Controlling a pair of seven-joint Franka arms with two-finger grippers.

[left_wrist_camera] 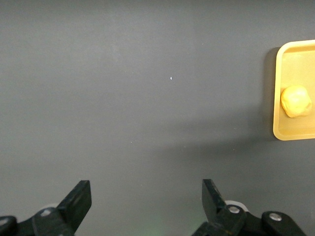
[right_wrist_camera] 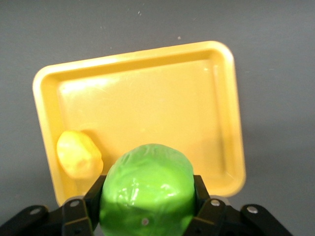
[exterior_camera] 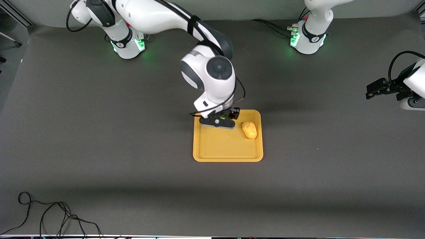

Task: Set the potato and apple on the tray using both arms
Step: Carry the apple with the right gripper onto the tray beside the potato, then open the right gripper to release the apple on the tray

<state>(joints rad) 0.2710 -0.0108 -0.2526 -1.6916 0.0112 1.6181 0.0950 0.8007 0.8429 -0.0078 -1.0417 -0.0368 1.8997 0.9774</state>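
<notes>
Tray (exterior_camera: 227, 152) holds potato (exterior_camera: 249, 129); your right gripper (exterior_camera: 225, 117) pinches the light, slick-looking apple (right_wrist_camera: 146, 191) across its middle above it, while the left gripper (left_wrist_camera: 147, 206) waits wide open, empty.

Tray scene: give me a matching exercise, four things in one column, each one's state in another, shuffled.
Things:
1. potato
2. apple
3. left gripper
4. tray

States:
A. open, over bare table
B. held in the right gripper over the tray
C. lying on the tray
D. flat on the table, yellow-orange

Pairs: 1-C, 2-B, 3-A, 4-D
</notes>
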